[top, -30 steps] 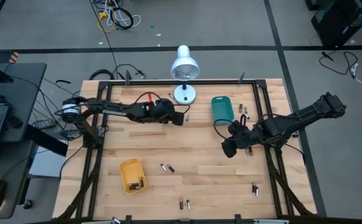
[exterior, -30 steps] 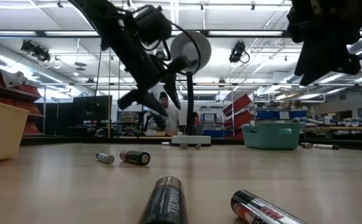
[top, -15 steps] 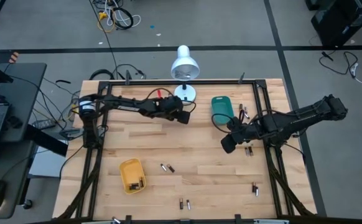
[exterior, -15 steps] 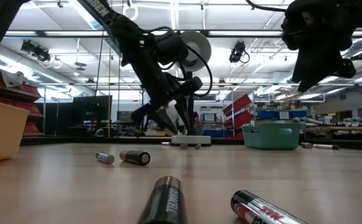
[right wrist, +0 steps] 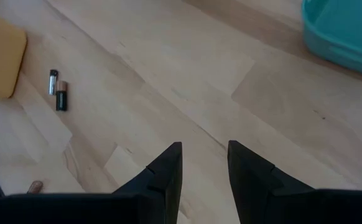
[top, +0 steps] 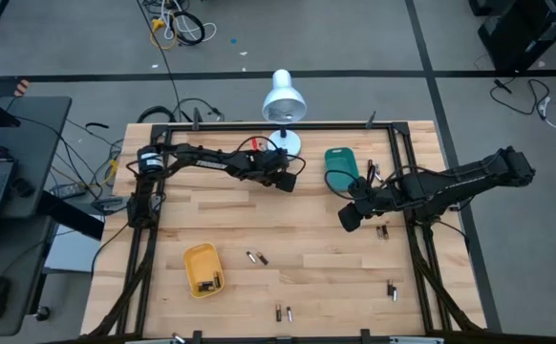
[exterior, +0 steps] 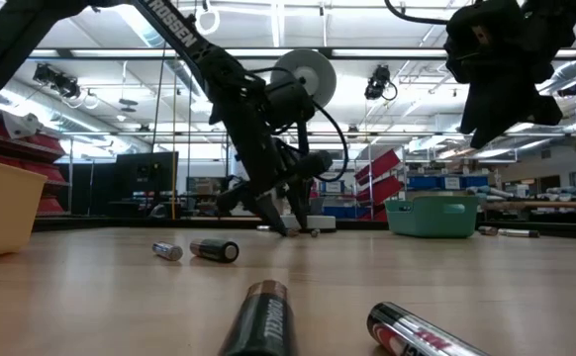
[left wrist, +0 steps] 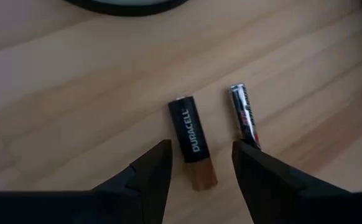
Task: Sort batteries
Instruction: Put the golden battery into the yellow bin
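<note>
Left gripper (left wrist: 196,163): open, empty, low over the counter (left wrist: 75,93) near the lamp base (top: 283,145), straddling the Duracell battery (left wrist: 190,142). You lower squarely and close across its width. Long axis runs between the fingers, copper end toward you. Slimmer battery (left wrist: 244,116) lies alongside, just beside it. Right gripper (right wrist: 204,163): parted, empty, waiting raised near the teal tray (top: 341,167).

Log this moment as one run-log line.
left gripper: open, fingers straddling Duracell battery near lamp base | right gripper: open, empty, hovering beside teal tray | yellow tray: holds batteries
</note>
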`<move>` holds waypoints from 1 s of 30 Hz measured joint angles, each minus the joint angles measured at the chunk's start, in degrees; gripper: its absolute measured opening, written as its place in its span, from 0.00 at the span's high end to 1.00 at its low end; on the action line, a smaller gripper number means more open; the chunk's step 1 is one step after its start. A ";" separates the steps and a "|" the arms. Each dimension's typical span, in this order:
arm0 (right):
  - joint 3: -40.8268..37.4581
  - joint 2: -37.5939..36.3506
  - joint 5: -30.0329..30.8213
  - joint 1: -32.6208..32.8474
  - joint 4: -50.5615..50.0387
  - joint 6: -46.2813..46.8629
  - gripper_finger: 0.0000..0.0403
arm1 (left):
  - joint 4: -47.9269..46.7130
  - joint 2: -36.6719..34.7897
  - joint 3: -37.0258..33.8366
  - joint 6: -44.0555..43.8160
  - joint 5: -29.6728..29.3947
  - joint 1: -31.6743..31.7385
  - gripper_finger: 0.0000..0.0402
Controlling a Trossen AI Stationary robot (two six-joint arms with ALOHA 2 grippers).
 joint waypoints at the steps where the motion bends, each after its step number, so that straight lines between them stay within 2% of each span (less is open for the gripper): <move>1: 0.00 0.00 -0.19 0.00 0.00 0.00 0.71 | -0.31 0.08 0.15 0.02 -0.02 0.00 0.53; 4: 0.00 0.00 -0.42 0.00 0.02 0.00 0.71 | -1.61 0.12 0.29 0.02 -1.40 0.00 0.54; 7: 0.00 0.00 -0.52 0.00 0.02 0.00 0.71 | -3.53 0.14 0.36 1.42 -2.46 0.29 0.59; 15: 0.00 0.00 -1.30 -0.02 0.04 -0.76 0.71 | -8.38 0.06 0.34 7.70 -5.29 1.97 0.86; 21: 0.00 0.00 -1.77 -0.02 0.07 -1.33 0.71 | -11.49 -0.50 0.23 8.46 -6.91 3.04 0.86; 25: 0.00 0.00 -1.77 -0.02 0.09 -0.52 0.71 | -18.27 -3.18 -0.23 9.04 -7.08 3.17 0.80; 30: 0.00 0.00 -1.69 -0.21 0.10 -1.73 0.71 | -26.67 -8.56 -0.30 9.65 -10.30 2.53 0.81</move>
